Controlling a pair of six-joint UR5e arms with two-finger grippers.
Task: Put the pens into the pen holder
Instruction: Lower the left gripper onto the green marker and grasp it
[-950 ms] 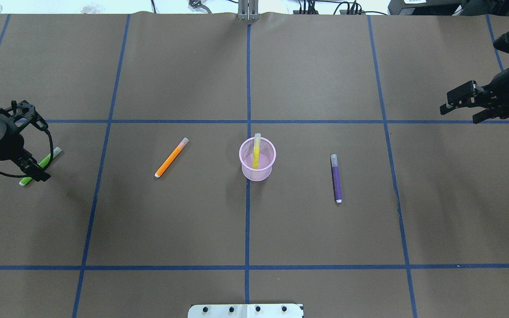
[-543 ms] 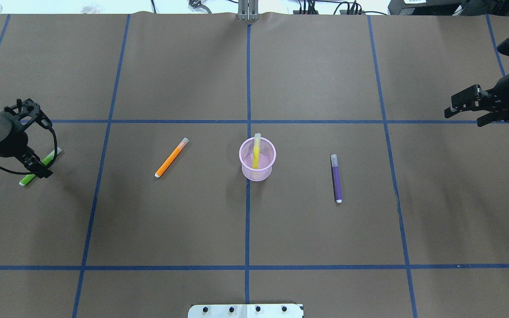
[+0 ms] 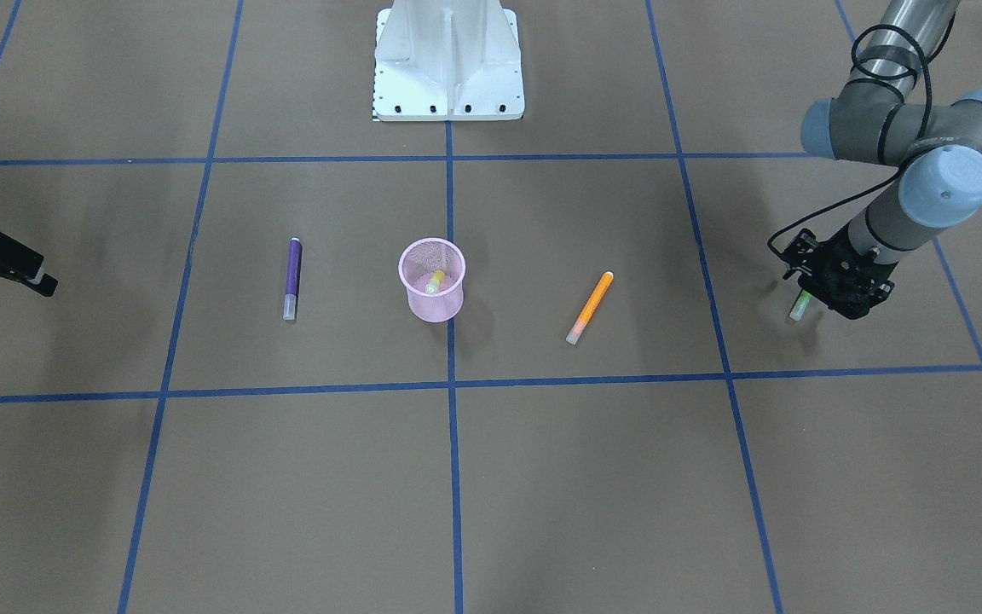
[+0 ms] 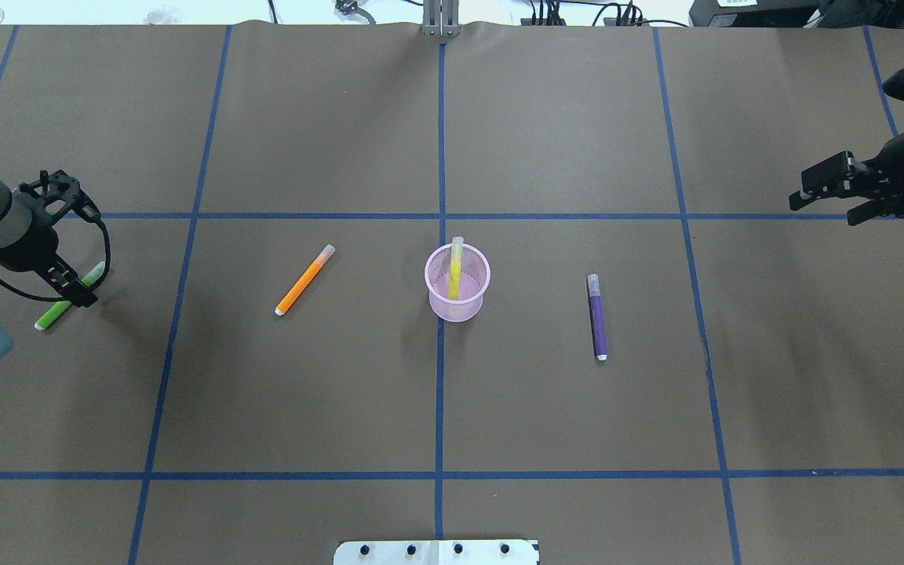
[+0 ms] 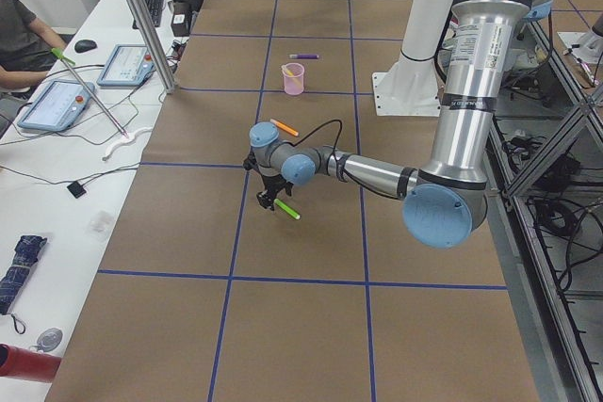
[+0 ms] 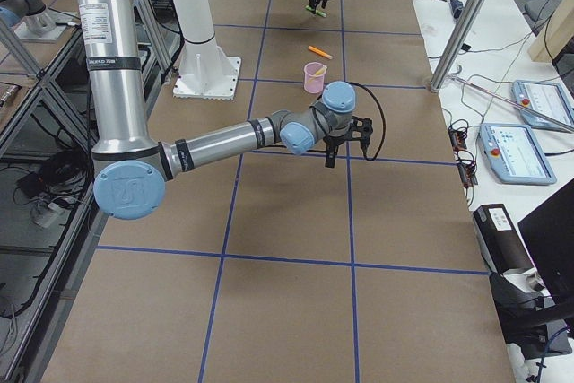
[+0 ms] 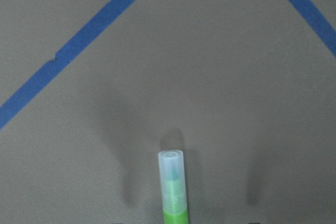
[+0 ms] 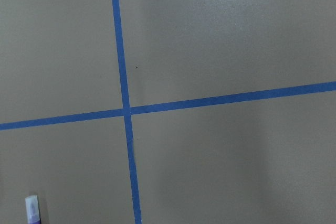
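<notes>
Overhead: since half a second ago the left fingers [image 4: 79,297] have slid a little up and to the right across the green pen [image 4: 50,318]. The pen lies where it did, near the left edge of the bench [image 4: 562,125], with its middle covered by them. The right fingers [image 4: 819,176] hang spread and empty at the far right, unchanged over that half second. The pink mesh pen holder [image 4: 468,308] stands mid-bench with the yellow pen [image 4: 456,271] leaning inside. The orange pen [image 4: 304,280] lies to its left and the purple pen [image 4: 597,318] to its right, both unmoved.

Front-facing: only the green pen's pale cap end [image 3: 798,305] pokes out from under the left wrist.

Left wrist: the fingers are out of frame. The green pen's cap [image 7: 171,182] sits at the bottom centre, with two shadow streaks well apart on either side, so the fingers read as spread astride it, not clamped.

Right wrist: only the purple pen's cap tip [image 8: 32,208] shows, cut off at the bottom left corner.
</notes>
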